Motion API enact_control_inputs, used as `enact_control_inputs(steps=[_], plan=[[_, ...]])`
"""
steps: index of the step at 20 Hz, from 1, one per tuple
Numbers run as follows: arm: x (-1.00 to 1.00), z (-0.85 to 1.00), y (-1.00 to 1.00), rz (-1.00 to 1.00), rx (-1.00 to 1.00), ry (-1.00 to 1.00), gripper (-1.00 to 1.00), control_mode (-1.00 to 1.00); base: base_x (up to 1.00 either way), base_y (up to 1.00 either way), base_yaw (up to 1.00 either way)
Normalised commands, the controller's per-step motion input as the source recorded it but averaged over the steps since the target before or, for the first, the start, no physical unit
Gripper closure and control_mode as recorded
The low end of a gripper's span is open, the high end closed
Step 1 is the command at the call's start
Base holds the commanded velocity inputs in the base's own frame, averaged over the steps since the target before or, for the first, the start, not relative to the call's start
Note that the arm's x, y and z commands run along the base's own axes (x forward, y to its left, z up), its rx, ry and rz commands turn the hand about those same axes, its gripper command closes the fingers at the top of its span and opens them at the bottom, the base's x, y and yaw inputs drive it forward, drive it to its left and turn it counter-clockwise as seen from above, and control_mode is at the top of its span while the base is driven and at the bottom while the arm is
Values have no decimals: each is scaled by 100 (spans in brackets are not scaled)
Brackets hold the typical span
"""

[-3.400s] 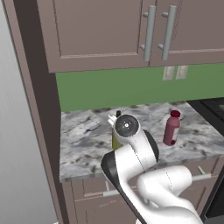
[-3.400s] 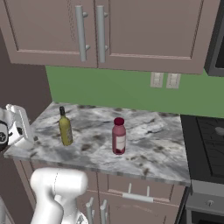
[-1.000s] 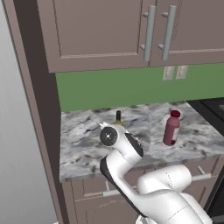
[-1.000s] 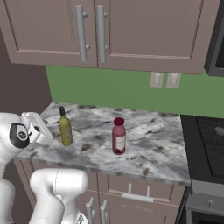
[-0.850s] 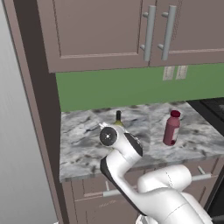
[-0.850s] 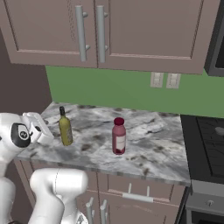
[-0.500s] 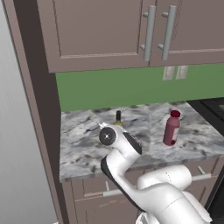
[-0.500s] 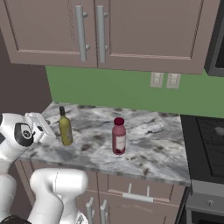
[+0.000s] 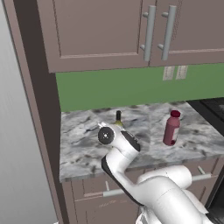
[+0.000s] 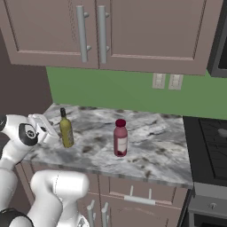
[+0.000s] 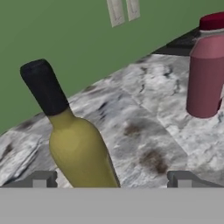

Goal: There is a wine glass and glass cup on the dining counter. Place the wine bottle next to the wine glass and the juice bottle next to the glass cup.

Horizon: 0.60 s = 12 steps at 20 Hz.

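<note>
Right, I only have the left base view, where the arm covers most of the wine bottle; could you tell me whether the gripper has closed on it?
Observer: No. In the hand view the gripper is open, and the wine bottle rises between its tips, off-centre.
Operator: Thank you. Is the bottle standing straight?
Observer: Yes. In the right base view it stands upright on the counter, with the hand close beside it.
Operator: And is the juice bottle crowding it?
Observer: No. The right base view shows the juice bottle standing apart, with bare counter between the two.
</note>
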Motion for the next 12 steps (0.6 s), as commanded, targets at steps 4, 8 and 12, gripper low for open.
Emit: enact_control_inputs(steps=[4, 8, 12], plan=[[8, -6, 0, 0, -3, 0, -100, -100, 0, 0, 0], [6, -6, 0, 0, -3, 0, -100, -100, 0, 0, 0], [5, -5, 0, 0, -3, 0, -100, -100, 0, 0, 0]])
